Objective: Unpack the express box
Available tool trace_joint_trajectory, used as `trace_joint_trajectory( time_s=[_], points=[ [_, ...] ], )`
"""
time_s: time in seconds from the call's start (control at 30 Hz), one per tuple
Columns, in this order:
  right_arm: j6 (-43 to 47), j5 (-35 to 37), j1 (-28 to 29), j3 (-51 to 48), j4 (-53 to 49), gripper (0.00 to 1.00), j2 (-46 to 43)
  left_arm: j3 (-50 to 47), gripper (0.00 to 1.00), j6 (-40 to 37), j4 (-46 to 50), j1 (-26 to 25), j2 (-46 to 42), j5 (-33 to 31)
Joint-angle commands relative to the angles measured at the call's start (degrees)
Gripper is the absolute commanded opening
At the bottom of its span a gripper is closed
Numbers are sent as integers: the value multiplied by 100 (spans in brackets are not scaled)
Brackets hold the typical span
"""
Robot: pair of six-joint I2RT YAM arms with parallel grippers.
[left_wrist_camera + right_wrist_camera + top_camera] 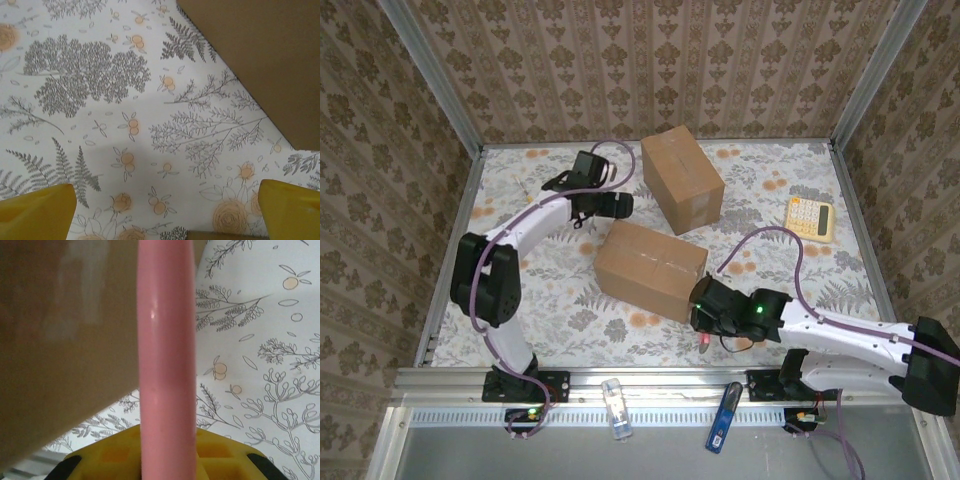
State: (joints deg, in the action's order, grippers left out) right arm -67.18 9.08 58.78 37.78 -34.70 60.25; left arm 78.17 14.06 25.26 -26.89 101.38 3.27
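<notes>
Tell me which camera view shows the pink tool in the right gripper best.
The right wrist view: the pink tool runs up the middle of the frame, close and unblocked, next to the cardboard box. The top external view gives just its small tip under the right gripper.

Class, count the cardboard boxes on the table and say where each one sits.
2. The far box sits centrally, toward the back; the near box lies just in front of it. None appears hidden.
</notes>
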Motion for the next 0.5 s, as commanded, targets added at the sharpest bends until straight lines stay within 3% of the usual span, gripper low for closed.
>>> trace_joint_trajectory(
  time_s=[0.0,0.47],
  points=[
    [-266,601,37,253,228,0,31,-477,93,55,12,19,-453,43],
    [95,639,-334,682,1019,0,576,-2668,93,863,-42,22,-2359,-445]
  ],
)
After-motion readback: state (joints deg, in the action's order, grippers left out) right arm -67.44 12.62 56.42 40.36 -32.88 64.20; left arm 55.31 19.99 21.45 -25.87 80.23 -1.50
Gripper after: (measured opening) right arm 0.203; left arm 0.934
